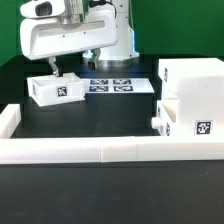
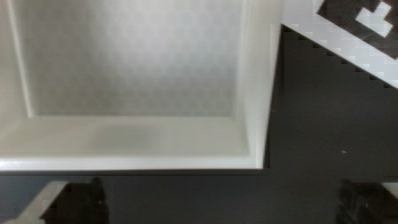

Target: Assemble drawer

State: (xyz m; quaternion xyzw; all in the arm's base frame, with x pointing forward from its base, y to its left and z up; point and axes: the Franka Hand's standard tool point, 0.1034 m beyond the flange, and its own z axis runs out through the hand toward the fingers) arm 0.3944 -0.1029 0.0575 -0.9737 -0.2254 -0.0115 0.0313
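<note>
A small shallow white tray (image 1: 55, 90) with a tag on its side lies on the black table at the exterior view's left. My gripper (image 1: 70, 64) hovers just above and behind it. The wrist view looks down into the tray's hollow inside (image 2: 143, 80). My gripper (image 2: 222, 205) is open and empty, and its dark fingertips (image 2: 71, 205) stand over the black table just outside the tray's rim. The large cube-like housing (image 1: 195, 85) stands at the exterior view's right. A second knobbed tray (image 1: 172, 118) sits against the housing's front.
The marker board (image 1: 120, 83) lies flat to the right of the tray; its corner shows in the wrist view (image 2: 356, 25). A low white wall of blocks (image 1: 100, 150) runs along the front and up the exterior view's left side.
</note>
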